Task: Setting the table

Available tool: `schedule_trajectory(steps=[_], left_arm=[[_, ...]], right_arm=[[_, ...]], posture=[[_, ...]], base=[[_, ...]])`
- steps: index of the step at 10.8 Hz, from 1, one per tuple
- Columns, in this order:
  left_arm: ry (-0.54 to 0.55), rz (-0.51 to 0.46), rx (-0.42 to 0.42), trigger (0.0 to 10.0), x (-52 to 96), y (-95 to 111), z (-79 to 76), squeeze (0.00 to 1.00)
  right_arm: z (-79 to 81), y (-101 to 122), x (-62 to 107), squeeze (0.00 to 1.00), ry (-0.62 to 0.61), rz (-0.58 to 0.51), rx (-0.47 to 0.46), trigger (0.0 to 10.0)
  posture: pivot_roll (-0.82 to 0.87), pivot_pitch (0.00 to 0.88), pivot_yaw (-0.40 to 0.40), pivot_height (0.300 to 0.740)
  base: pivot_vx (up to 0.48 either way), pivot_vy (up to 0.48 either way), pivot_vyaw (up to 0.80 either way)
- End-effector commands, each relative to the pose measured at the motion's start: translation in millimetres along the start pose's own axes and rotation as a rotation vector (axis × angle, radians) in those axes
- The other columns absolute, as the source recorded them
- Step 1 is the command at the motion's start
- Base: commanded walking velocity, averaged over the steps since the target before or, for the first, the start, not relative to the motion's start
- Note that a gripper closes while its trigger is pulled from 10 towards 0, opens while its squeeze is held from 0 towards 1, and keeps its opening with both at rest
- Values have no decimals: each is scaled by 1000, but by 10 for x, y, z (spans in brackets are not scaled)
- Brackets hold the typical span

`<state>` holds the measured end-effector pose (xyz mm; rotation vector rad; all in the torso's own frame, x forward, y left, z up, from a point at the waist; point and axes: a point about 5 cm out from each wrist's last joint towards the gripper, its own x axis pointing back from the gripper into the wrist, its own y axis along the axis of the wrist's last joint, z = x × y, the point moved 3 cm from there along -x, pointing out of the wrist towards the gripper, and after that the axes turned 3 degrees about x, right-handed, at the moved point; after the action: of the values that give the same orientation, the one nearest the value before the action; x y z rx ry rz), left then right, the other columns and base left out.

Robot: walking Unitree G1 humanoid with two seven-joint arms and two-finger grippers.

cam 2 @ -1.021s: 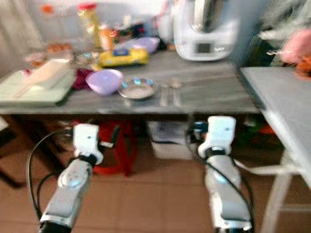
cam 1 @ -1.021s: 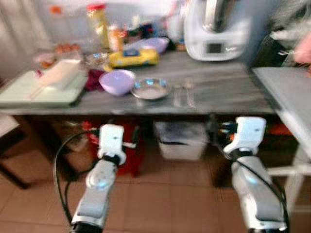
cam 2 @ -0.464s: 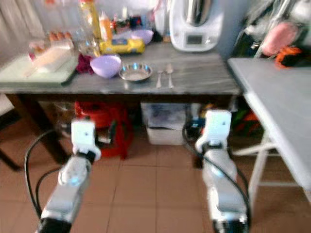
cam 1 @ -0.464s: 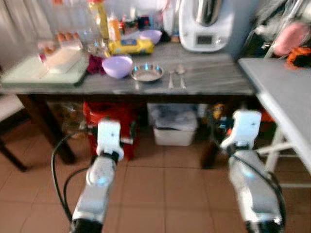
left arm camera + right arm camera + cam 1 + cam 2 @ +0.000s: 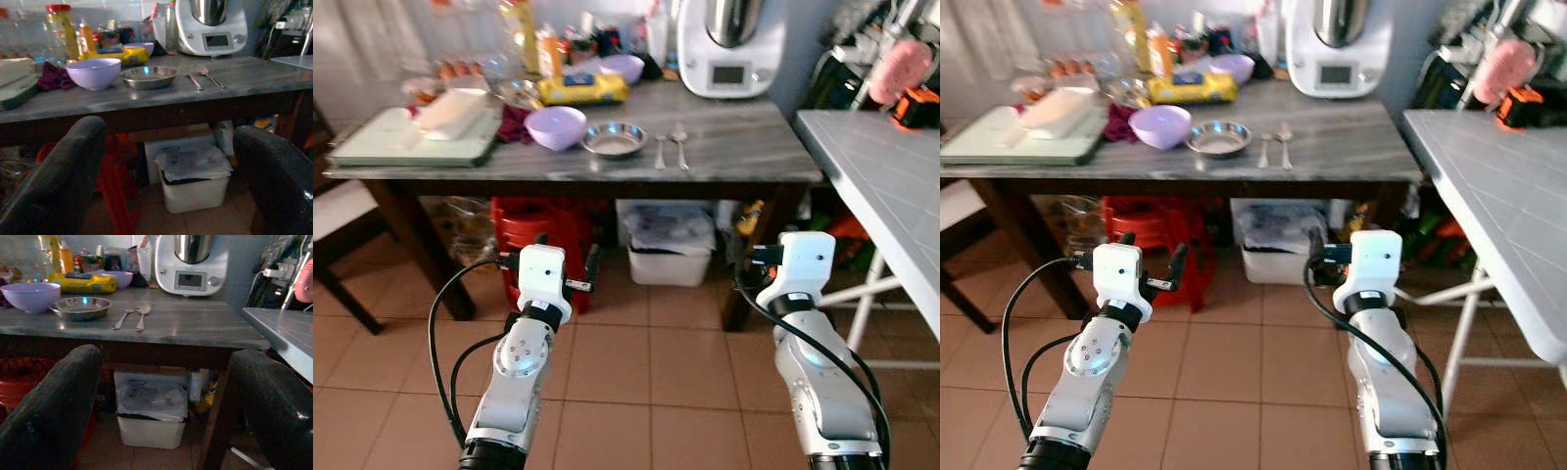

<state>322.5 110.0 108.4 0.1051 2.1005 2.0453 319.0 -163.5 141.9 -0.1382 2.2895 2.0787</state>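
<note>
I hold both grippers, left [image 5: 161,161] and right [image 5: 161,396], spread, empty. Back away from table [image 5: 744,162], fork [image 5: 660,152], spoon [image 5: 678,135].

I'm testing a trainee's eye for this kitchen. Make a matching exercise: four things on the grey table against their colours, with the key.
Things:
1. bowl nearest the table's front edge
2. shallow dish beside it
3. packet behind them
4. kitchen machine at the back

Colours:
A. white
B. yellow
C. lilac
D. silver metal

Pairs: 1-C, 2-D, 3-B, 4-A
</note>
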Motion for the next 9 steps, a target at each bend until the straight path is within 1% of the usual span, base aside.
schedule_trajectory(steps=[1,4,6,9], left_arm=[[-3,-30,1,10000,-9,71,1,0],[-4,-29,-2,10000,-11,70,23,0],[-7,-28,4,10000,-15,66,-9,0],[-4,-27,10,10000,-20,54,-24,0]], right_arm=[[1,100,-9,0,-5,-38,5,10000],[-1,104,-13,0,-4,-40,8,10000],[3,128,-8,0,5,-47,19,10000],[-38,149,-10,0,5,-52,36,10000]], posture=[[-101,46,37,740],[-101,49,38,740],[-108,52,31,740],[-118,53,26,740]], base=[[0,-307,0],[0,-330,0],[0,-354,0],[0,-358,0]])
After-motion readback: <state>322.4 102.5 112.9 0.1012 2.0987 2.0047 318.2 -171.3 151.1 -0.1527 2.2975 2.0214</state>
